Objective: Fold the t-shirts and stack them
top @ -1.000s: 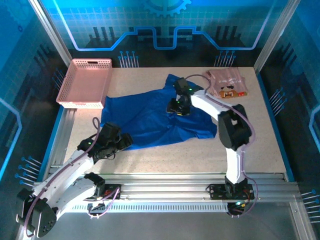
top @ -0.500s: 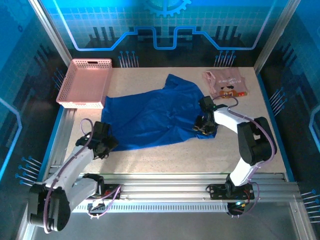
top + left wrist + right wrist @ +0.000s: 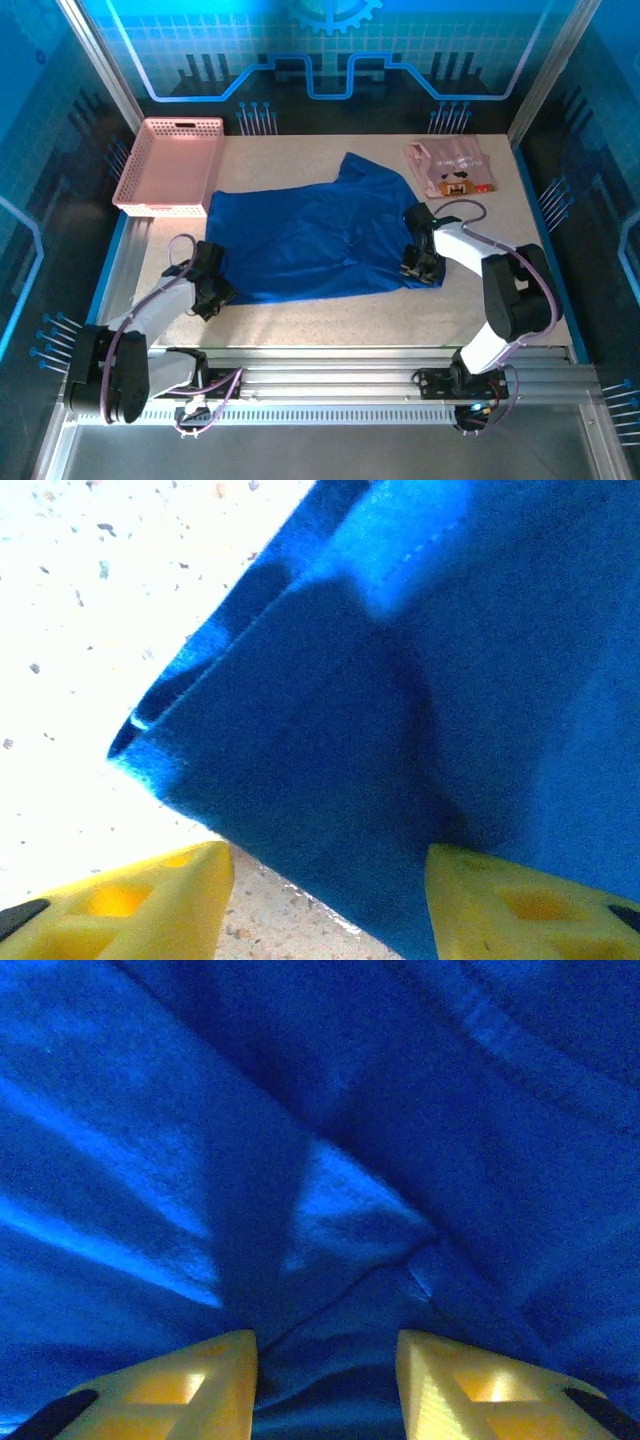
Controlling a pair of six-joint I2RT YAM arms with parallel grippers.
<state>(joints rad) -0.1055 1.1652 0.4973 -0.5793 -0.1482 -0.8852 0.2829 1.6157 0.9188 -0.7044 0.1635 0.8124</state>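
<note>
Blue tee (image 3: pixel 310 235) lies flat mid-frame, unfolded; pink tee (image 3: pixel 452 168) sits upper right. L gripper (image 3: pixel 212 290) & R gripper (image 3: pixel 420 265) are at its lower corners, jaws apart, nothing pinched. I reckon folding the blue tee and stacking is left.

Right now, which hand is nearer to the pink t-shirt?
Right. The right hand is at the blue t-shirt's right edge, a little toward the robot from the pink t-shirt. The left hand is at the blue t-shirt's near-left corner, much farther away.
</note>
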